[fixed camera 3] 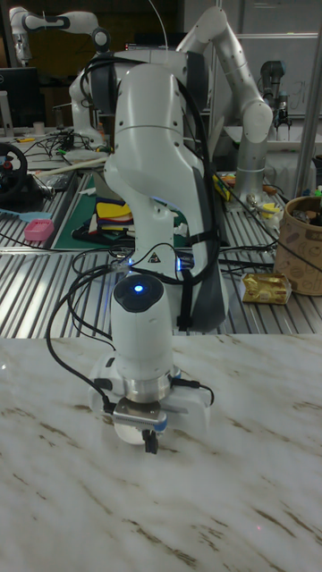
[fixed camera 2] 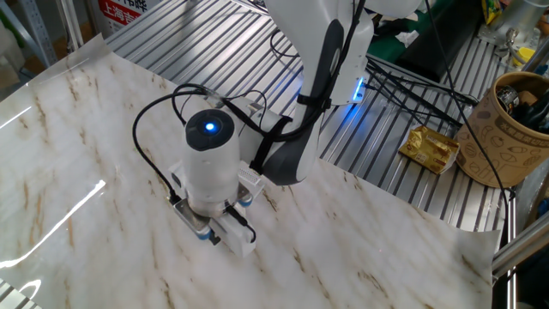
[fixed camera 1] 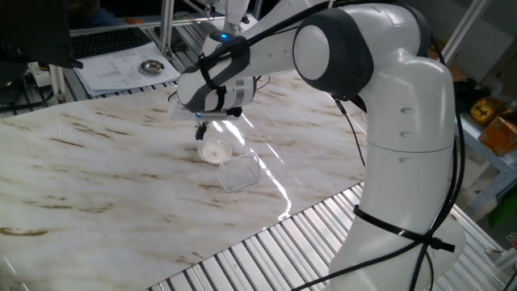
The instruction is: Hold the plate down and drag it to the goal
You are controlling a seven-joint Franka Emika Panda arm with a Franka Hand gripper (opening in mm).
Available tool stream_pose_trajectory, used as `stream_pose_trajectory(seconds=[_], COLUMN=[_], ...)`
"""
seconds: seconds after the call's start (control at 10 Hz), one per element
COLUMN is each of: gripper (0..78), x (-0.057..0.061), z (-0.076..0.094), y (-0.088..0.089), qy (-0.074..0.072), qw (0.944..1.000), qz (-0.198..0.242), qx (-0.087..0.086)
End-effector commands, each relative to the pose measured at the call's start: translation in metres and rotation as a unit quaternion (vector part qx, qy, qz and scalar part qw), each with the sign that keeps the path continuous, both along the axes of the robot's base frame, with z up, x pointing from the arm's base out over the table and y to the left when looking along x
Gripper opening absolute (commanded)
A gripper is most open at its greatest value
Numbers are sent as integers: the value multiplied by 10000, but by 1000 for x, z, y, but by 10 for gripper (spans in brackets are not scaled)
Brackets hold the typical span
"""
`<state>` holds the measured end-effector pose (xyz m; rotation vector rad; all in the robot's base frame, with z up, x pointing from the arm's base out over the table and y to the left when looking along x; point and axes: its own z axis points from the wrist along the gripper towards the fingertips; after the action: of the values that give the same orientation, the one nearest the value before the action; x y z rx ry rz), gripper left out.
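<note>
Currently the hand [fixed camera 1: 202, 133] is pressing down on the plate [fixed camera 1: 215, 150], fingers seemingly together, though I cannot tell for sure. Lying just beside the goal [fixed camera 1: 239, 171] on the table [fixed camera 1: 97, 178], the plate is probably light, stiff and slippery; pressing near its centre looks safest.

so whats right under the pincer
The white plate lies on the marble table under the pincer. Whether the tips touch it is hidden; the other views hide most of the plate.
</note>
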<state>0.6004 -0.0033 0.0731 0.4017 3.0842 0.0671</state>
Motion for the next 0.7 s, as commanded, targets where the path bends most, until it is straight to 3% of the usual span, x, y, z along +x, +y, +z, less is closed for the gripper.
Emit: stream_pose_trajectory(seconds=[0.1, 0.7], gripper=[0, 0], x=[-6, -19], z=[-3, -5], y=[-1, -6], qy=[-2, 1], qw=[10000, 9998], qz=[46, 203], qx=[16, -5])
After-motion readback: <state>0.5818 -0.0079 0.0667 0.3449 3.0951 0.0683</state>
